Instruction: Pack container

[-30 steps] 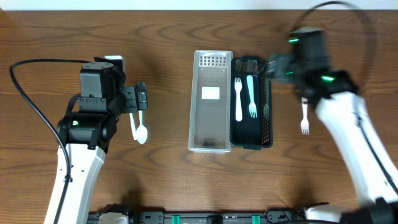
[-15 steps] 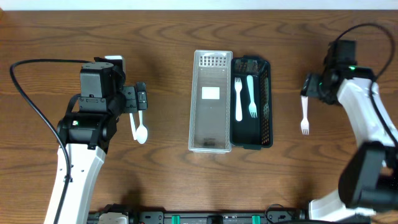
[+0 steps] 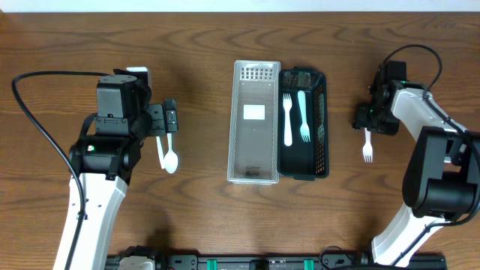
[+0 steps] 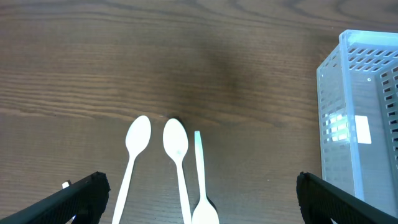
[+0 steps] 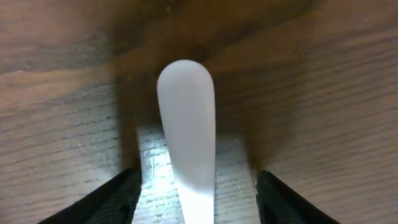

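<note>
— Where's the fork [image 5: 185,106]?
— Flat on the desk [image 3: 202,45]. Your right tool [image 5: 198,199] straddles its handle, spread apart, nothing clamped yet.
— Risk?
— The handle lies flush. Close too high and you'll likely pinch air, or flick it away from the basket [image 3: 321,120].

I can read no text, brand or number anywhere from here. The only label I see is a white rectangular sticker [image 3: 254,112] on the clear perforated plastic container [image 3: 255,161], and any print on it is too small to make out.
</note>
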Motion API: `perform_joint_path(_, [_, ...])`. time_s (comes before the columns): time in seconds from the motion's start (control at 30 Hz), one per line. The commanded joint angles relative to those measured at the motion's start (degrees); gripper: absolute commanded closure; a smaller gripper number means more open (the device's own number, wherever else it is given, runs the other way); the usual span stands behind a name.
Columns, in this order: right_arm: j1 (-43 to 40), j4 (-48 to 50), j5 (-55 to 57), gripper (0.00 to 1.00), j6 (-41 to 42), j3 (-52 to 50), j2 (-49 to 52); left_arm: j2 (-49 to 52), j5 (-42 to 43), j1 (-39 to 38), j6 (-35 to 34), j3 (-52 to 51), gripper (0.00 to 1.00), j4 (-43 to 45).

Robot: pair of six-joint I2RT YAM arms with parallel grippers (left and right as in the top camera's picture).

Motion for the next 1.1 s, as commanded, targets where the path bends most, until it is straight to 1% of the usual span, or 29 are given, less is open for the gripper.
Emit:
perform_joint_path(0.0, [-0.31,0.09,-0.61,0.41,-0.02,-0.26,2.03,0.35,-1.14,0.28,0.81,1.16,0.02,-0.15])
perform_joint_path(0.17, [-0.31,0.09,-0.87,0.55,0.50,-0.26,2.47,0.35,-1.11,0.28,0.81,1.16,0.02,-0.15])
perform_joint_path(0.2, [-0.31,0.04,-0.85,0.60,0.76,-0.26,2.47,0.35,-1.11,0.28,0.81,1.16,0.02,-0.15])
perform_joint_path(0.27, [-0.31,-0.26,-0.87,0.73,1.09,-0.26,2.47,0.35,-1.11,0.28,0.81,1.16,0.02,-0.17])
perform_joint_path(0.3, [-0.31,-0.42,-0.87,0.77,1.16,-0.26,2.47,0.35,-1.11,0.28,0.81,1.16,0.02,-0.17])
perform_joint_path(0.37, [-0.31,-0.66,-0.96,0.80,2.01,-0.24,2.29,0.35,-1.11,0.28,0.81,1.16,0.02,-0.17])
perform_joint_path(0.5, [-0.24,-0.87,-1.07,0.83,2.14,-0.17,-0.48,0.35,-1.11,0.28,0.81,1.16,0.02,-0.17])
perform_joint_path(0.67, [1.22,-1.27,-3.72,0.91,2.56,-0.13,-10.36,0.35,-1.11,0.28,0.81,1.16,0.02,-0.17])
perform_joint_path(0.77, [3.80,-0.96,-4.94,0.92,2.56,-0.13,-18.03,0.35,-1.11,0.28,0.81,1.16,0.02,-0.17])
perform_joint_path(0.83, [5.95,-0.46,-4.94,0.99,2.56,-0.13,-23.15,0.35,-1.11,0.28,0.81,1.16,0.02,-0.17])
perform_joint_path(0.87, [7.32,0.00,-4.96,0.99,2.58,-0.13,-25.81,0.35,-1.11,0.28,0.81,1.16,0.02,-0.17])
perform_joint_path(0.97, [11.10,1.18,-5.42,0.99,3.10,-0.13,-30.29,0.35,-1.11,0.28,0.81,1.16,0.02,-0.17])
perform_joint_path(1.07, [15.43,1.29,-5.40,0.99,4.76,-0.15,-31.36,0.35,-1.11,0.28,0.81,1.16,0.02,-0.17])
